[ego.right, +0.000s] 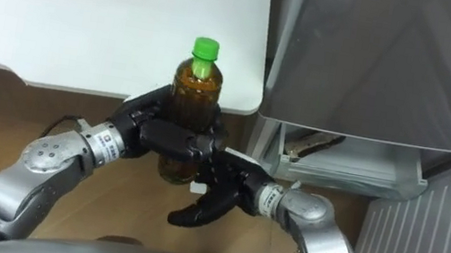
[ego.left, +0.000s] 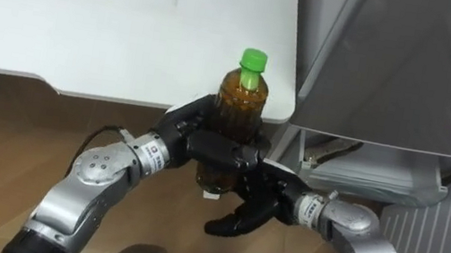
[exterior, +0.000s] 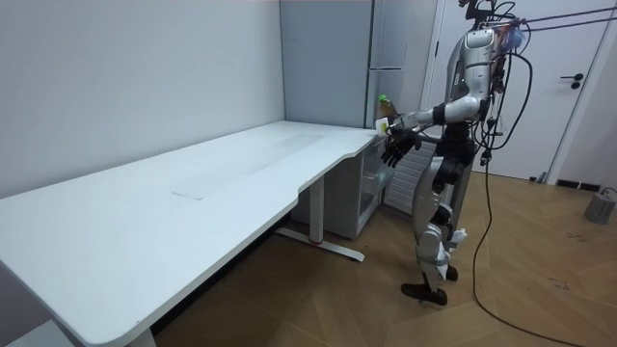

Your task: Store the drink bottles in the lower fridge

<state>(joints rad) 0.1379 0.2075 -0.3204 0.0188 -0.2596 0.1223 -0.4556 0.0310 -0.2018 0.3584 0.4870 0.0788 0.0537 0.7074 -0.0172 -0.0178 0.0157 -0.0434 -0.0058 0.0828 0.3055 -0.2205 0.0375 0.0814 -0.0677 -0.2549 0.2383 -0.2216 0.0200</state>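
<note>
In the left eye view, the left hand (ego.left: 195,136) comes in from the lower left with its fingers curled round the body of a bottle (ego.left: 241,102) and holds it upright in the air, just off the corner of the white table (ego.left: 115,18). The bottle is clear plastic with a green cap (ego.left: 254,58) and is full of brown drink up to the neck. The right hand (ego.left: 247,208) lies just below and beside the bottle's base, with its fingers spread and loose and nothing in it. I cannot tell whether it touches the bottle. To the right stands the grey fridge (ego.left: 417,66). Its lower part is open, showing a pale drawer (ego.left: 372,175), but I cannot make out what lies in the drawer. A ribbed white panel (ego.left: 449,235) stands at the far right.

The right eye view gives the same scene. The bottle sits further left in this view, and slightly less of the table shows beside it.

The room view shows the whole robot standing on the wood floor (exterior: 540,289) at the far end of the long table, close before the tall fridge. Both arms are held forward and the bottle is at waist height. Behind the robot there is a white door (exterior: 569,87), and a small grey bucket (exterior: 603,205) stands on the floor at the room view's right.
</note>
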